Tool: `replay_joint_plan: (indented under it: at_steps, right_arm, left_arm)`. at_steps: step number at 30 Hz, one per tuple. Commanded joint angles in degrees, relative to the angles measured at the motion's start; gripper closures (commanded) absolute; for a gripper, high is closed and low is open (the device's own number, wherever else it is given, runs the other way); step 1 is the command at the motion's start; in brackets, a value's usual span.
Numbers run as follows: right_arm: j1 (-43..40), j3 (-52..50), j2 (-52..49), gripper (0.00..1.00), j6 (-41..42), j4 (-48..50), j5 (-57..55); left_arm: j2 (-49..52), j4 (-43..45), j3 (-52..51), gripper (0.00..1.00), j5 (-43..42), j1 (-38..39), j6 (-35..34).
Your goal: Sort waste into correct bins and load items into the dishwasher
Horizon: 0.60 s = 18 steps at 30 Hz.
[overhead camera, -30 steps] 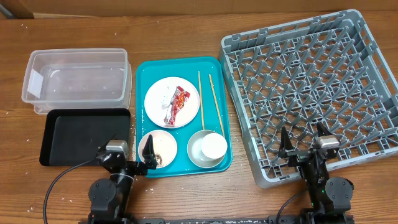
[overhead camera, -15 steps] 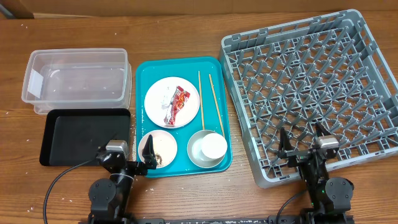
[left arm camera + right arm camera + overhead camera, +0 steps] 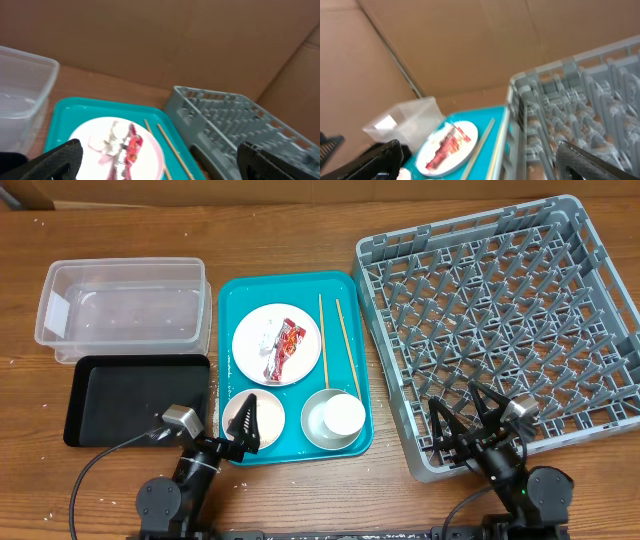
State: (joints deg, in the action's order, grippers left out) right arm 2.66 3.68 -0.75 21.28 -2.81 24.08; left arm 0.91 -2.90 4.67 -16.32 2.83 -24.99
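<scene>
The large pale pink plate (image 3: 277,343) sits on the teal tray and carries the red wrapper (image 3: 286,347) and white tissue (image 3: 264,338). Two chopsticks (image 3: 322,340) lie beside it. The small pink dish (image 3: 252,420) and the grey-white bowl (image 3: 318,430) holding the white cup (image 3: 343,414) sit at the tray's front. My left gripper (image 3: 228,435) is open and empty, one finger over the small dish. My right gripper (image 3: 462,420) is open and empty over the front edge of the grey rack (image 3: 500,320). The left wrist view shows the wrapper (image 3: 129,150) between my open left gripper's (image 3: 160,165) fingers. The right wrist view shows it (image 3: 447,145) too.
The clear tub (image 3: 125,305) stands at the back left, with the black tray (image 3: 135,400) in front of it. The teal tray (image 3: 290,290) lies between the bins and the rack. Brown cardboard walls rise behind the table in both wrist views.
Both grippers have swung from their rest pose. The left one moved forward and right over the small dish. The right one turned left over the rack's front edge. Both stay open.
</scene>
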Motion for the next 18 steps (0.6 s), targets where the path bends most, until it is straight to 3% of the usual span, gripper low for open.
replay_joint_plan:
  at_steps: [1, 6, 11, 15, 17, 18]
  right_arm:
    - [0.0, 13.05, -0.79, 0.0, 1.44, -3.54, 1.09]
    - [0.0, 30.56, -11.87, 0.0, 0.79, -18.53, 1.11]
    - [0.0, 45.9, -30.6, 0.0, 0.79, -32.24, 1.57]
    - [0.0, 49.22, -40.35, 0.0, 2.23, -33.22, 8.09]
    - [0.0, 49.22, -44.19, 0.0, 2.49, -31.8, 18.6]
    - [0.0, 49.22, -46.45, 0.0, 2.54, -30.67, 23.8]
  left_arm:
    - [0.42, -3.93, 7.72, 0.0, -4.61, -0.57, 1.33]
    - [9.46, -17.64, 22.53, 0.0, -0.98, -0.57, 4.76]
    - [31.17, -33.83, 41.18, 0.0, -1.33, -0.55, 6.23]
    - [43.85, -45.18, 52.5, 0.0, -1.75, -0.55, 6.62]
    - [49.75, -50.34, 56.7, 0.0, -6.6, -0.57, 5.77]
    - [51.87, -50.4, 57.22, 0.0, -13.94, -0.55, 8.26]
